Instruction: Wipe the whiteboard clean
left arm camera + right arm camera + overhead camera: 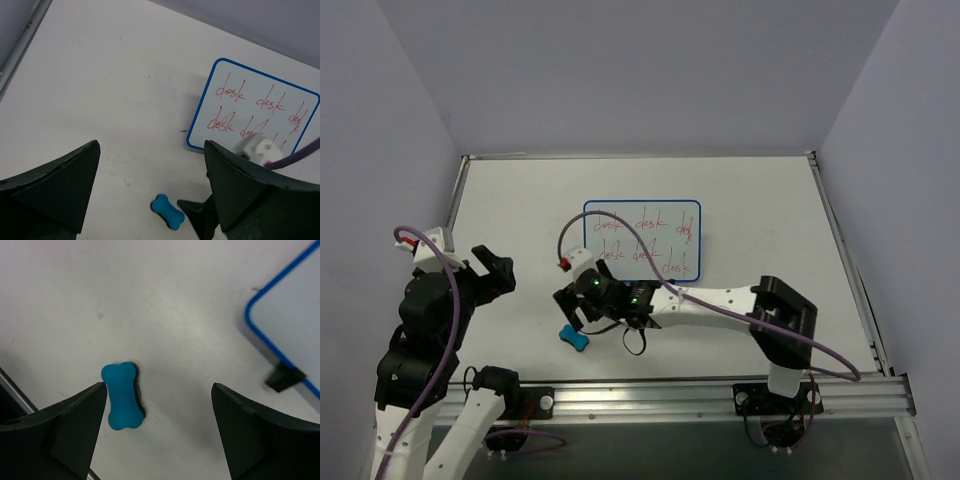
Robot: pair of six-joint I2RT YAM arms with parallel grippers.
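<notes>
Looking down the right wrist cam, the right gripper (158, 392) has its jaws wide apart and nothing between them. The little blue eraser (123, 396) lies flat on the table (165, 300) below, hugging the inside of one finger rather than centred.

The whiteboard (295, 315) sits ahead and off to the other side of that gripper, close but not touching, with red "desk" scribbles all over it, so no wiping done yet.

My read on the board: thin, light, stiff, with a slick face. With those small black feet (284, 378), I'd guess it skids or rocks once I press on it. If it needs steadying, I'd pinch the blue frame (586, 232) at an edge, not the writing surface.

The left gripper (151, 150) is fully spread too, empty, with the board well ahead of it.
</notes>
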